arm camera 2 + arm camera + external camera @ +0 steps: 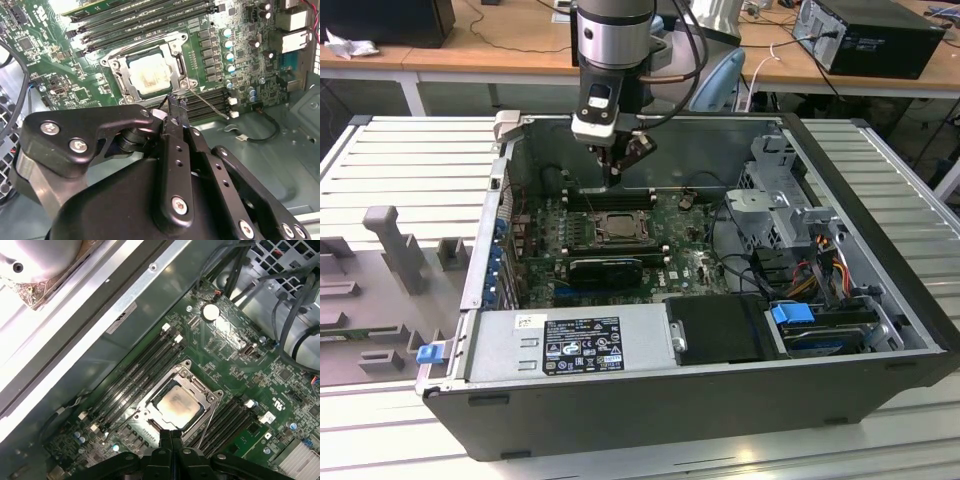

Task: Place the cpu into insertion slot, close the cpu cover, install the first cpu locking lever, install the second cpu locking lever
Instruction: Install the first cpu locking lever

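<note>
Power supply (570,345) is sitting nearest, lower middle of the exterior view, right behind the front wall of the open computer case (670,405). Behind it the black card with heatsink (605,268) is lying across the green motherboard (690,262). Just past that, at frame centre, the insertion slot (610,228) is holding the cpu (175,405), its pale face showing flat inside in both wrist views. The cpu cover (196,384) is lying down around it, framing the chip. 1 thin locking lever (207,104) is angling away from a socket corner over the memory slots (145,22). The gripper (614,182) is hanging just behind the slot, its 2 fingers (165,442) pressing together, tips low by the socket edge. Cannot tell if they are touching the lever. Farthest back, benches (470,55) are running across the top of the frame.
</note>
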